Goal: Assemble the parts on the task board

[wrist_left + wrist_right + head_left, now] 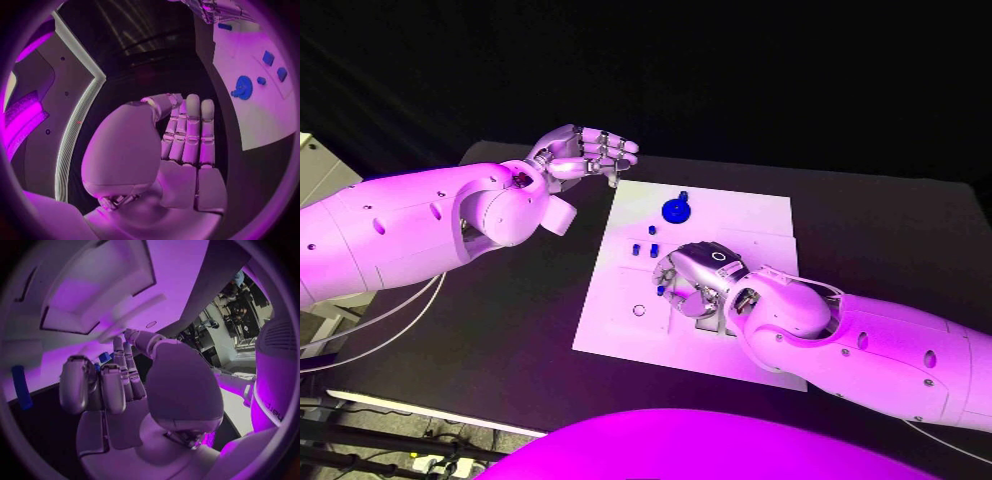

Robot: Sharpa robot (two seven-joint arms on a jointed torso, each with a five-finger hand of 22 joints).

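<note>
Silver fingers of the right hand (697, 278) are bent down over the middle of the board (754, 215). In the right wrist view a small blue part (104, 358) shows between the fingertips (119, 346), so the hand seems to pinch it, though the contact itself is partly hidden. Just left of this hand, the same small blue piece (661, 291) shows at the fingers' edge.

Farther out, two little blue pegs (643, 249) and one more peg (651, 231) stand on the board, left of the right hand and toward the far side. A round blue disc (676, 210) with a short stem lies near the far edge. A small round hole (639, 310) is in the near left part of the board.

The left hand (586, 153) hangs above the table (877, 230), beside the far left corner of the board. Its fingers are curled together and hold nothing; the left wrist view shows them pressed side by side (189, 132).

I judge the parts to be light, stiff plastic, smooth and somewhat slippery. They are so small that a fingertip pinch on two opposite sides is the best hold. The disc is better taken by its rim or stem. Such pieces can easily tilt or slip out when pressed into a hole.
</note>
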